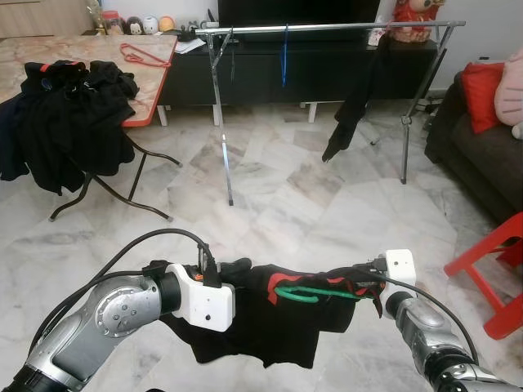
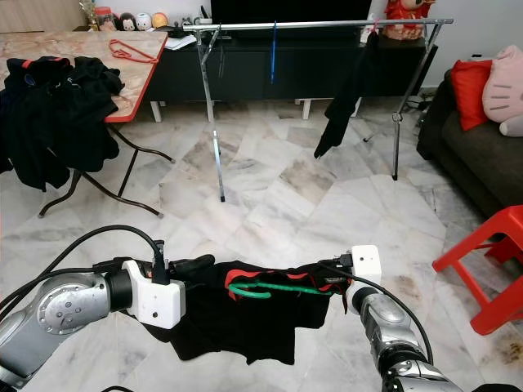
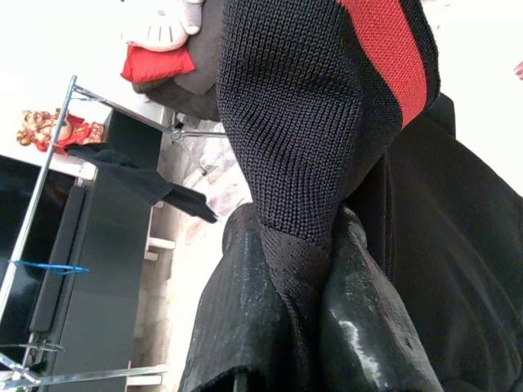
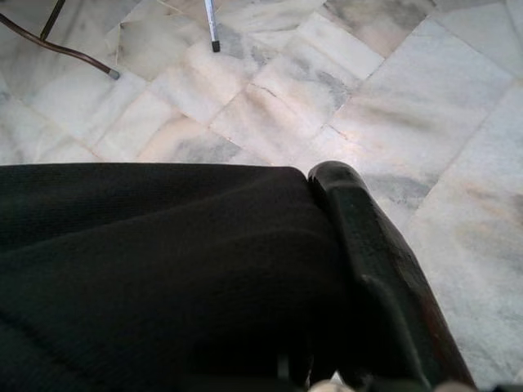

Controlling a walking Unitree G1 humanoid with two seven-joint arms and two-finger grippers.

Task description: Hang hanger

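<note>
Black garment with red trim (image 1: 270,314), on a green hanger (image 1: 315,292), is held low between both arms. Left gripper (image 1: 237,268) is clamped on its knit edge; right gripper (image 1: 364,282) is closed on the opposite end. Clothes rail (image 1: 327,28) is seen well apart, across the marble floor (image 1: 278,204).

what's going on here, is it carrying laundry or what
The robot holds a black garment with red trim stretched between both grippers, with a green hanger in it. The left gripper has its jaws shut on one end of the cloth, and the right gripper holds the other end. The clothes rail stands across the marble floor ahead, so the held garment is not hung yet.
</note>
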